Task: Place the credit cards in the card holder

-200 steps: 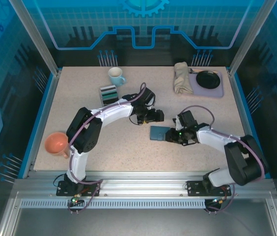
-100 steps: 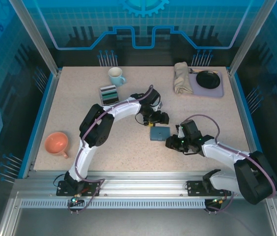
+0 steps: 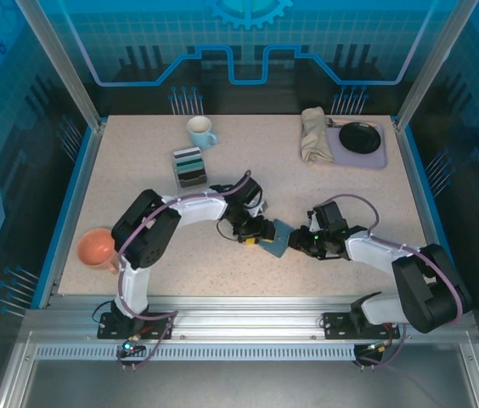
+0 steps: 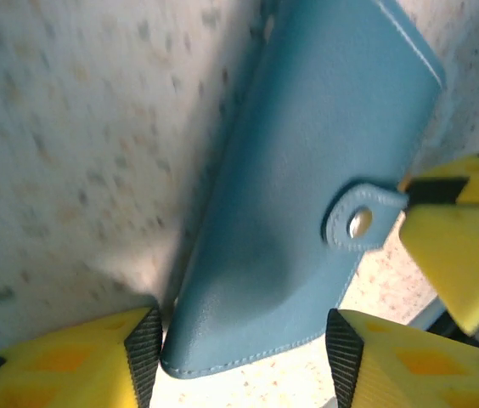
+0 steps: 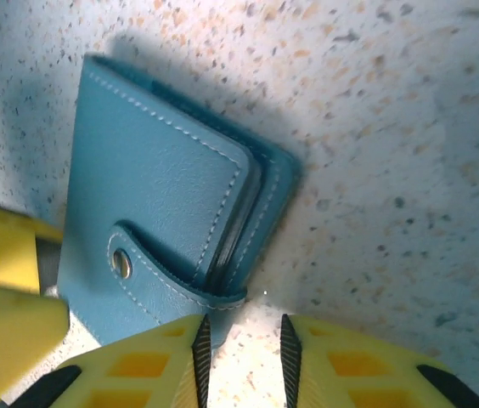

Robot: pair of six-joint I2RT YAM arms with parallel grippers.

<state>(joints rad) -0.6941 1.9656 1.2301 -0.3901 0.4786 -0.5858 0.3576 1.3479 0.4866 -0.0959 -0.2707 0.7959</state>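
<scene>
Top external view: the two arms meet at the centre of the speckled table [image 3: 129, 178], where the left gripper [image 3: 259, 238] and the right gripper [image 3: 301, 242] flank the blue-teal card holder [image 3: 276, 240] from opposite sides. The card holder lies folded shut between them, slightly askew.

Left wrist view: the left gripper's jaws straddle one short end of the card holder. The black pads [image 4: 143, 353] flank that end, but the jaws are not yet clamped on it. Its snap tab [image 4: 360, 223] is fastened, and a yellow finger of the other arm sits just beside that tab.

Right wrist view: the right gripper's jaws stand only a narrow slit apart, with bare tabletop showing in the gap and nothing held. The fingertips [image 5: 138, 365] sit at the card holder's edge below the tab.

The credit cards [image 3: 188, 156], teal-green and dark, stand in a pale grey rack [image 3: 195, 178] well apart from the card holder, toward the far left and near a pale mug [image 3: 200, 131]. An orange cup [image 3: 98, 248] rests at the table's left edge. A folded cloth [image 3: 312, 134] and a lilac tray [image 3: 377, 159] bearing a black dish [image 3: 359, 136] occupy the far right corner.
</scene>
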